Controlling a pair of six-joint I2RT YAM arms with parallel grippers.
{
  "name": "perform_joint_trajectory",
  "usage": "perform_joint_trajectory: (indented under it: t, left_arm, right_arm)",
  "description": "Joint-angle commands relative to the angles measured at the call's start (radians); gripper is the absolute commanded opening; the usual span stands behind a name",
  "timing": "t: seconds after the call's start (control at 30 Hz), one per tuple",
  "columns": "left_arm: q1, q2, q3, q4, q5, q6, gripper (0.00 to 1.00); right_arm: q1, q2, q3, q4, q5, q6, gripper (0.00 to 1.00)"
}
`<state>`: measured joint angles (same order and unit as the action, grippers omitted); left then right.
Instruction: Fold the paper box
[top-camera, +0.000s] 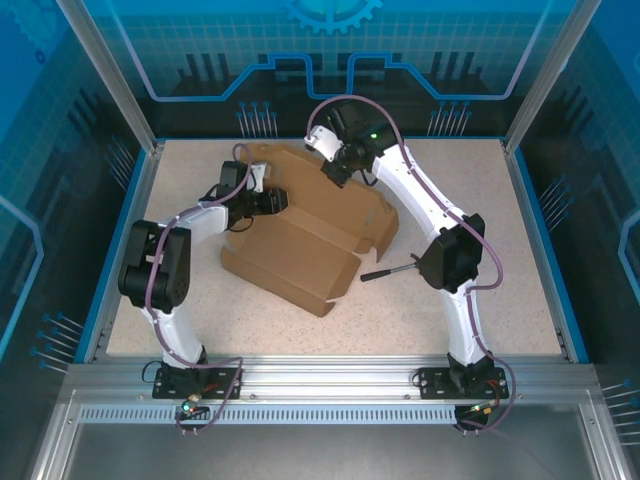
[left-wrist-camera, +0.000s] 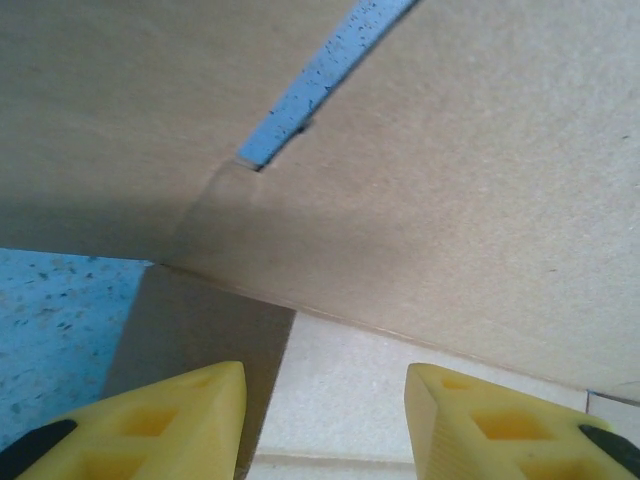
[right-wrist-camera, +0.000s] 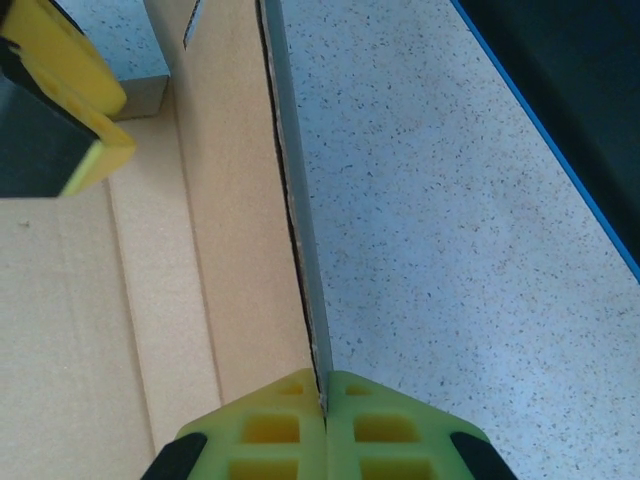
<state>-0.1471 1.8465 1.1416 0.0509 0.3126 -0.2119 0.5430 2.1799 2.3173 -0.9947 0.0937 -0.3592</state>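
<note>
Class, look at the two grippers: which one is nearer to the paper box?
Right. The right gripper is shut on a raised wall of the paper box, so it touches it. The left gripper, jaws open, faces a panel without apparent contact.

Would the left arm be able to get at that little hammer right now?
Probably not easily: the box lies between the left tool and the hammer, which sits right beside the right arm's elbow.

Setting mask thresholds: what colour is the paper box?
Plain brown; the paper box shows best in the top external view.
</note>
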Motion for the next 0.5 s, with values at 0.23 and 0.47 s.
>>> perform_joint_trajectory:
  t: [0.23,0.47]
  left_arm:
    - [0.008,-0.111,-0.067,0.049,0.034,-0.013,0.53]
    - [0.074,-0.242,-0.078,0.06,0.046,0.047,0.58]
  right_arm:
    - [-0.016,-0.016,-0.015,0.029,0.001,0.007,0.0]
    - [-0.016,-0.028,-0.023,0.028,-0.006,-0.012,0.0]
